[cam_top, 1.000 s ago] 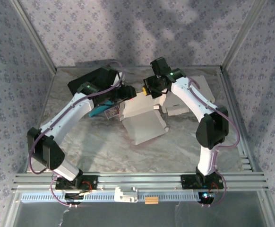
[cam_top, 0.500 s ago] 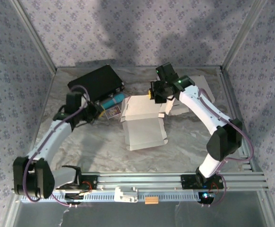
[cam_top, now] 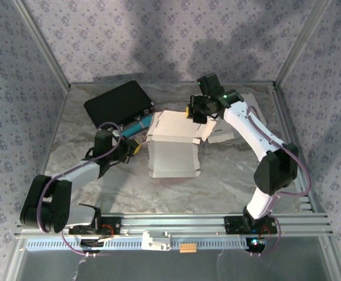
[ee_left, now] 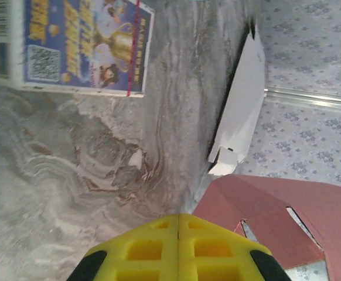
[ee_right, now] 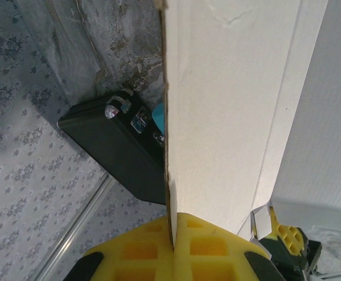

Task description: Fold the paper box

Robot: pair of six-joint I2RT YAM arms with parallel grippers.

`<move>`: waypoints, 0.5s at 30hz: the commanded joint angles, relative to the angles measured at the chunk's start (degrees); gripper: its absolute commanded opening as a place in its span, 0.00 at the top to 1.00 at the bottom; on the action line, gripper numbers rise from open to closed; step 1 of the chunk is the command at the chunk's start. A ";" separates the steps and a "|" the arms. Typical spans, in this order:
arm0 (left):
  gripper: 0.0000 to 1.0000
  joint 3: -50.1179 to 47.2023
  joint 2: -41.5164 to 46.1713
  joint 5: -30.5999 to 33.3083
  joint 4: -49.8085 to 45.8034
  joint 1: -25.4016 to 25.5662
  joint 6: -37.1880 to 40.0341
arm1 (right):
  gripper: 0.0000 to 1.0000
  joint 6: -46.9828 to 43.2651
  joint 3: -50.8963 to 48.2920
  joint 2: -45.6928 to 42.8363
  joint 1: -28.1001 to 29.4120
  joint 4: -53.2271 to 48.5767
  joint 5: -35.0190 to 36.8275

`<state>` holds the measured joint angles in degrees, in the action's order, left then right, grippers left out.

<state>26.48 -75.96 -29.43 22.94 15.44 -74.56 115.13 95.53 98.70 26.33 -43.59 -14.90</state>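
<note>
Your right gripper [cam_top: 194,111], seen from above, is clamped on the raised far flap of the paper box [cam_top: 171,157], which sits mid-table. A second ago the box lay skewed and flatter; now its sides run square to the table's near edge. Your left gripper [cam_top: 133,148] has pulled back from over the box. Its arm is folded low, and the gripper rests closed and empty near the box's left side. A blue printed packet [cam_top: 136,139] lies just beyond its tip, with a teal object [cam_top: 140,124] and a black case [cam_top: 118,102] farther back. Floral-papered walls [cam_top: 159,41] fence the marbled grey table [cam_top: 229,181].

At the left wrist, the yellow fingers [ee_left: 153,249] meet with nothing between them. The packet is cut off at the top edge, a white flap [ee_left: 241,111] stands on edge to the right, and a piece of reddish-brown cardboard [ee_left: 287,205] is cropped at the lower corner.

At the right wrist, the fingers pinch the white panel's edge. That panel hides most of the table, and the black case and a sliver of teal peek out beyond it.
</note>
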 commanded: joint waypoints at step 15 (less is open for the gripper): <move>1.00 -1.96 -16.90 4.33 42.78 2.13 -13.44 | 1.00 2.25 0.24 0.27 -0.50 1.01 -2.38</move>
<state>23.11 -91.55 -25.89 57.56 17.04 -86.00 116.18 95.50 98.74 26.11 -42.52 -16.56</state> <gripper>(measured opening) 0.063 0.060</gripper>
